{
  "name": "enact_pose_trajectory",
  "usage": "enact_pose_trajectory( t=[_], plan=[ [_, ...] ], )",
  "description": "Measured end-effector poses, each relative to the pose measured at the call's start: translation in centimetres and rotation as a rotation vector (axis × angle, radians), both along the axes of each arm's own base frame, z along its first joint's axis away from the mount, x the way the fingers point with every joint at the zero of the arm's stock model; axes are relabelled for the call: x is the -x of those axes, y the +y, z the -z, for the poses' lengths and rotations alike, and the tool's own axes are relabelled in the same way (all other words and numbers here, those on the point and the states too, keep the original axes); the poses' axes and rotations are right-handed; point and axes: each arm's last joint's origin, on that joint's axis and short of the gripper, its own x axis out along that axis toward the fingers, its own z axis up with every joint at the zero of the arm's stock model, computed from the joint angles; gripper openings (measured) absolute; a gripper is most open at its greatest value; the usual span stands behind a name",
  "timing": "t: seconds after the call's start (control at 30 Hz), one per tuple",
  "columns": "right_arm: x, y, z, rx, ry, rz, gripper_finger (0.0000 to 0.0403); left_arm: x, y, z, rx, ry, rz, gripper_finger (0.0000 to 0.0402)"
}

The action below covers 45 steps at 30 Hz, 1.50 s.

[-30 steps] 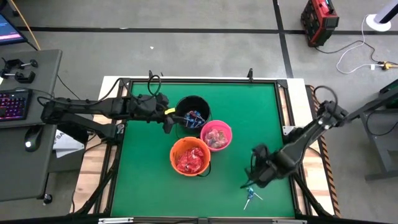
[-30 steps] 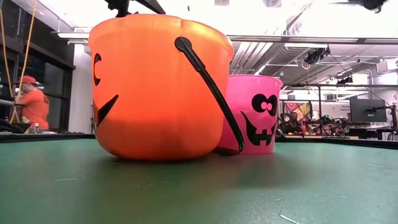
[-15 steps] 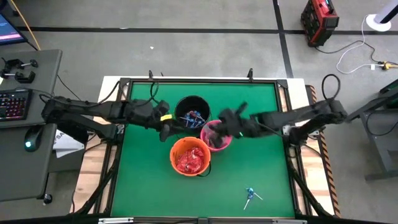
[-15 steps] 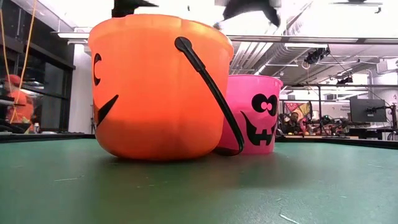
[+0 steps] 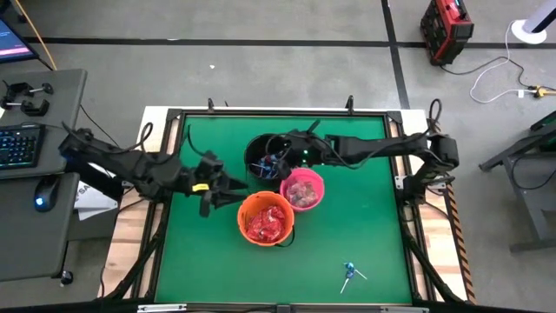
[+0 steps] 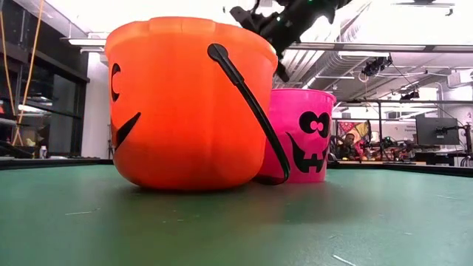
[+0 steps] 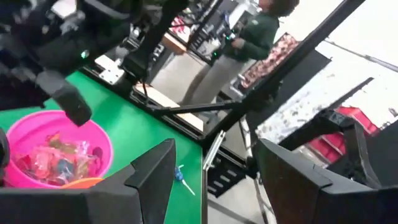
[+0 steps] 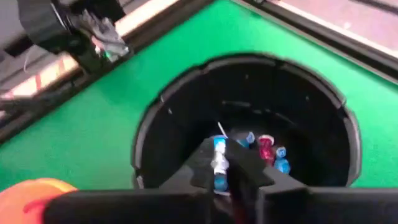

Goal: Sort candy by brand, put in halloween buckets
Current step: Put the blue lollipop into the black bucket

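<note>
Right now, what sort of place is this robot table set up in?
Probably a robotics lab or workshop. The green table sits on bare concrete floor marked with dark tape lines; a desk with a keyboard stands beside it, and the low view shows exposed ceiling ducts and monitors on workbenches.

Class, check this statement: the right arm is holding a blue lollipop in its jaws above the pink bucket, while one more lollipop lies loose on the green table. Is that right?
Not quite. The right gripper holds the blue lollipop above the black bucket, not the pink bucket; the right wrist view shows this. The rest stands: a loose lollipop lies on the green table.
</note>
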Motion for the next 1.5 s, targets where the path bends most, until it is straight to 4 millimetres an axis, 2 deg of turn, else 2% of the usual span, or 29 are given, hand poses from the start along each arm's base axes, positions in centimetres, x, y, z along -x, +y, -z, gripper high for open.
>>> enact_pose_trajectory(
  t=[0.07, 0.2, 0.37, 0.5, 0.6, 0.67, 0.87, 1.0, 1.1, 1.27, 1.4, 1.5],
  plan=[
    [-0.2, -0.1, 0.5, -0.015, 0.013, -0.015, 0.0058, 0.2, -0.2, -0.1, -0.004, -0.003, -0.018, 0.0213],
    [0.2, 0.0, 0.3, -0.036, 0.033, -0.037, 0.0149, 0.4, -0.3, -0.2, -0.01, -0.009, -0.028, 0.0213],
    [1.4, -0.1, -1.9, -0.044, -0.023, -0.05, 0.0241, 0.4, -0.2, 0.0, -0.045, 0.001, -0.03, 0.0213],
    [3.6, 0.8, -4.5, -0.126, -0.059, -0.143, 0.0264, 0.3, 0.1, 0.2, -0.067, 0.024, -0.045, 0.0213],
    [6.1, 3.1, -5.8, -0.246, 0.0, -0.177, 0.0265, 0.3, 0.5, 0.4, -0.105, 0.045, -0.057, 0.0213],
    [7.8, 5.3, -5.7, -0.357, 0.118, -0.168, 0.0265, 0.2, 0.8, 0.7, -0.123, 0.068, -0.077, 0.0213],
    [12.2, 13.5, -2.3, -0.577, 0.533, -0.073, 0.0265, 0.0, 2.3, 1.4, -0.171, 0.149, -0.143, 0.0213],
    [14.0, 18.7, 1.4, -0.666, 0.701, -0.08, 0.0265, -0.1, 3.1, 1.7, -0.202, 0.177, -0.16, 0.0213],
    [14.8, 21.6, 3.7, -0.692, 0.808, -0.085, 0.0265, -0.2, 3.4, 1.7, -0.22, 0.183, -0.149, 0.0213],
    [13.8, 24.1, 6.9, -0.676, 0.862, -0.065, 0.0265, -0.2, 3.8, 1.7, -0.222, 0.185, -0.14, 0.0213],
    [12.7, 24.6, 9.7, -0.65, 0.892, -0.026, 0.0265, -0.2, 3.8, 1.7, -0.214, 0.185, -0.144, 0.0213],
    [12.7, 24.6, 11.5, -0.608, 0.975, 0.026, 0.026, -0.2, 3.8, 1.7, -0.207, 0.185, -0.146, 0.0213]
  ],
)
